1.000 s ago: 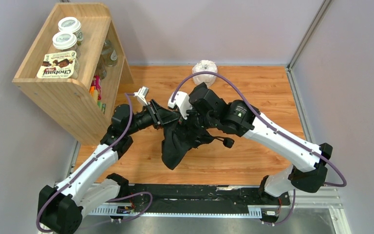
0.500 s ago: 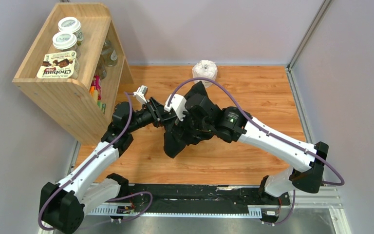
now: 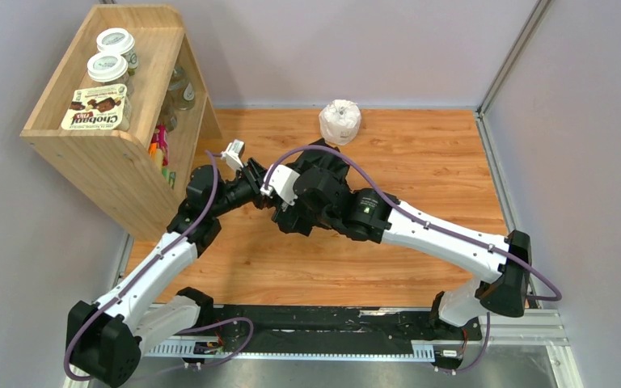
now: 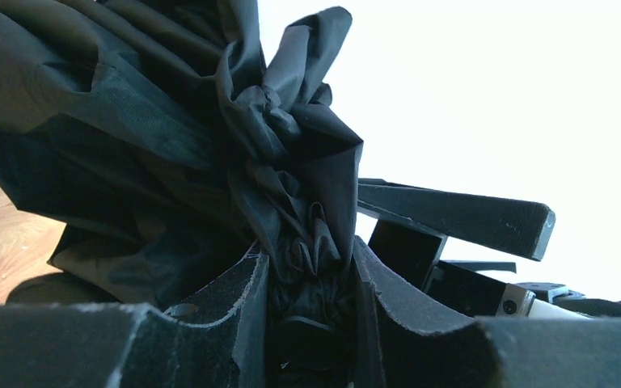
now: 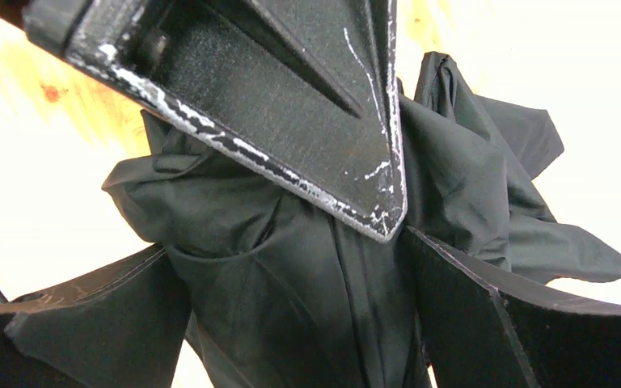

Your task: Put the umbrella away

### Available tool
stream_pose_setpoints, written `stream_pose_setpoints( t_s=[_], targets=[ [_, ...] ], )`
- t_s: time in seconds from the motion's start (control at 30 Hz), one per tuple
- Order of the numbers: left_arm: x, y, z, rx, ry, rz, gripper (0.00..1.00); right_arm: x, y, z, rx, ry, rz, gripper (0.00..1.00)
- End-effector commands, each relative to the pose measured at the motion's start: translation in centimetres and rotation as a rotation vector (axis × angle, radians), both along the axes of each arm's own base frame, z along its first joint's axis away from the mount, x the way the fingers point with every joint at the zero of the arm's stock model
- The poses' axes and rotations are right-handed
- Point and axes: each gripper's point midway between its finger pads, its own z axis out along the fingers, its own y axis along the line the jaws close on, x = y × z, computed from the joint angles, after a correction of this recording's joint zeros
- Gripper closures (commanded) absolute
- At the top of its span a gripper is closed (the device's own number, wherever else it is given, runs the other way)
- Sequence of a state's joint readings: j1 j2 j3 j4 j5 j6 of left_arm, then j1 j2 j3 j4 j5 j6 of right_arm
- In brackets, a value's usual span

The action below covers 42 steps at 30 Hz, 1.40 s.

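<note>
The left claw [image 4: 307,279] is gripping the umbrella [image 4: 129,121], its two fingers [image 4: 238,295] pressing in from either side on a tight bunch of black fabric, so the claw is standing at a middling width, filled by cloth. Above the grip the loose folds are fanning out to the left, over a strip of wooden worktop [image 4: 0,242]. The right claw [image 5: 287,259] is standing wide, its fingers [image 5: 97,311] straddling the same crumpled fabric, which is lying in the gap between them without being squeezed. A black wedge-shaped finger, apparently of the other claw, is crossing the upper part of the right wrist view.

From above, both arms are meeting near the middle of the worktop [image 3: 428,170], left of centre, and their wrists are hiding nearly all of the umbrella; whether it is resting on the wood I cannot tell. A wooden shelf unit [image 3: 121,166] is standing at the far left with lidded cups [image 3: 107,67] and a Chobani pack [image 3: 95,109] on top, and a white wrapped bundle [image 3: 340,121] is sitting at the far edge
</note>
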State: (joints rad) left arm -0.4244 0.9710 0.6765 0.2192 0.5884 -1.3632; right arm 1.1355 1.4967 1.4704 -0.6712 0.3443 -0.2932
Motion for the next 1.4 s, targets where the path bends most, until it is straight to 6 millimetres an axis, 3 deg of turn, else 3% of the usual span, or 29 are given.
stream_pose_setpoints(
  t_s=[0.0,0.13,0.33,0.4,0.47,0.53,0.8,0.87,0.9,1.0,1.03,1.1,1.17,1.23,1.27,1.3,1.33,1.37],
  targets=[
    [-4.4,-0.6,9.5,-0.158,-0.238,-0.187,1.00,1.9,-0.3,-2.4,-0.065,-0.013,-0.012,0.00],
    [-4.9,-0.6,9.8,-0.159,-0.245,-0.213,1.00,2.9,0.0,-3.1,-0.062,-0.016,0.000,0.00],
    [-5.7,-0.5,10.0,-0.158,-0.260,-0.243,1.00,2.2,1.1,-4.1,-0.021,-0.002,0.090,0.00],
    [-5.8,-0.5,10.1,-0.149,-0.265,-0.243,1.00,1.5,1.4,-4.7,-0.010,0.031,0.117,0.05],
    [-5.8,-0.5,10.1,-0.135,-0.280,-0.244,1.00,0.8,1.7,-4.9,0.014,0.061,0.138,0.15],
    [-5.8,-0.6,10.2,-0.129,-0.290,-0.248,1.00,0.1,1.7,-5.3,0.029,0.093,0.154,0.33],
    [-5.9,-0.6,10.9,-0.142,-0.320,-0.256,1.00,-3.4,2.8,-5.0,0.174,0.196,0.265,0.68],
    [-6.1,-0.5,11.1,-0.140,-0.333,-0.260,1.00,-4.4,2.9,-4.6,0.213,0.217,0.298,0.82],
    [-6.1,-0.5,11.2,-0.139,-0.337,-0.260,1.00,-4.7,2.9,-4.3,0.231,0.224,0.306,0.98],
    [-6.1,-0.5,11.9,-0.123,-0.376,-0.258,1.00,-5.3,2.8,-3.6,0.274,0.227,0.318,1.00],
    [-6.1,-0.5,12.2,-0.103,-0.394,-0.256,0.98,-5.2,2.7,-3.0,0.297,0.216,0.313,1.00],
    [-6.1,-0.2,12.8,-0.031,-0.452,-0.240,0.73,-4.9,2.1,-2.5,0.315,0.210,0.285,1.00],
    [-5.5,0.6,13.7,0.081,-0.520,-0.166,0.30,-4.0,1.1,-2.1,0.344,0.212,0.239,1.00],
    [-4.8,2.2,14.5,0.233,-0.578,-0.069,0.29,-2.4,-0.3,-1.4,0.379,0.216,0.177,1.00],
    [-4.8,2.9,13.0,0.318,-0.527,-0.056,0.29,-1.0,-1.5,-0.9,0.392,0.199,0.118,1.00],
    [-4.1,4.4,14.7,0.389,-0.605,0.040,0.29,0.4,-2.8,-0.2,0.397,0.173,0.058,1.00],
    [-4.3,5.4,14.3,0.450,-0.589,0.068,0.29,2.1,-4.4,0.7,0.397,0.137,-0.012,1.00],
    [-3.8,6.9,15.1,0.512,-0.634,0.153,0.29,4.0,-6.2,1.7,0.393,0.092,-0.099,1.00]
  ],
)
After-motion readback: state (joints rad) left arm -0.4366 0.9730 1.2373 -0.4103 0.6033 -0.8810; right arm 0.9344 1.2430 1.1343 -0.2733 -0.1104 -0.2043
